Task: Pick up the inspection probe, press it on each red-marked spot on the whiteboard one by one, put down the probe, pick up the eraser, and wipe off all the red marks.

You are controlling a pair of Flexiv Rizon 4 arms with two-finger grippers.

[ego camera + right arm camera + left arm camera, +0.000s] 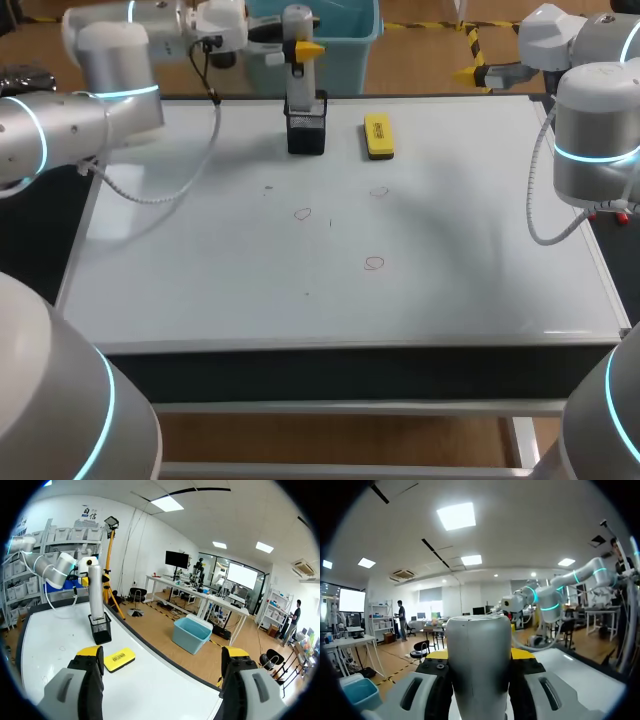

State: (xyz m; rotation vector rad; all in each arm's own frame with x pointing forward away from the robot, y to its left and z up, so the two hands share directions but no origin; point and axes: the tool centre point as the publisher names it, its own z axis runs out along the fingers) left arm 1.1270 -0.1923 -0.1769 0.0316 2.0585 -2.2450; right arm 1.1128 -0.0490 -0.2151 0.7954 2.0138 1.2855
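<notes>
The silver inspection probe (298, 70) is being lifted upright out of its black holder (306, 133) at the back of the whiteboard (450, 260). My left gripper (303, 48) is shut on the probe's upper part. In the left wrist view the probe (479, 660) fills the gap between the yellow fingertips (522, 653). A yellow eraser (378, 135) lies just right of the holder. Three small red rings are drawn mid-board (302, 213), (378, 191), (374, 263). My right gripper (162, 652) is open and empty off the right side, looking at the probe (95, 587), holder (101, 628) and eraser (119, 659).
The left arm's white cable (170, 190) loops low over the board's back left part. My right arm (595, 130) stands over the board's right edge. A few faint dark specks (268, 188) lie near the red rings.
</notes>
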